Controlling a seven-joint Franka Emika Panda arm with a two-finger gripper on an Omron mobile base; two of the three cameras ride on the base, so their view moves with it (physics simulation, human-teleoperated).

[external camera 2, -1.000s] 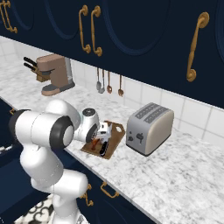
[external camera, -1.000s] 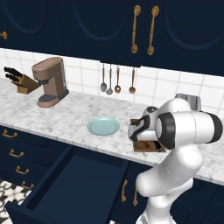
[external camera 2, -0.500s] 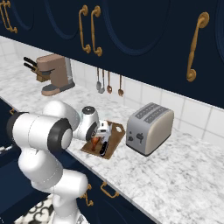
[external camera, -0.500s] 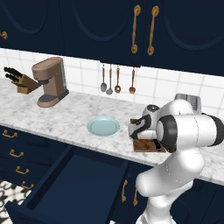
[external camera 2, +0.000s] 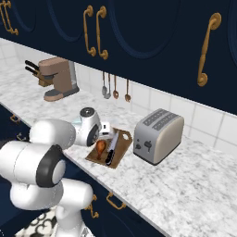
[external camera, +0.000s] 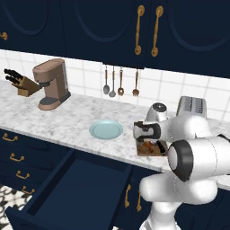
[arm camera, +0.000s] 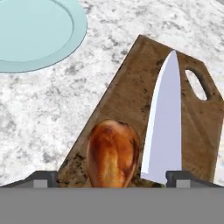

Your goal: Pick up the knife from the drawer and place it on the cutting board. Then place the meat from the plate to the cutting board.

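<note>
Since the earlier frame our gripper (arm camera: 112,177) has shifted and hovers open above the reddish-brown drumstick (arm camera: 113,154) beside the silver-bladed knife (arm camera: 162,136) on the dark brown wooden cutting board (arm camera: 124,98).

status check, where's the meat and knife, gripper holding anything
Gripper open, holding nothing, just above the board. Meat and knife lie side by side on cutting board. Plate empty. Nothing in the way.

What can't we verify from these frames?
- Knife handle: hand view, hidden behind the gripper's grey body.
- Meat bone end: hand view, hidden the same way.
- Cutting board: left base view, mostly behind the arm.
- Drawer near end: left base view, cut off by the bottom edge.
</note>
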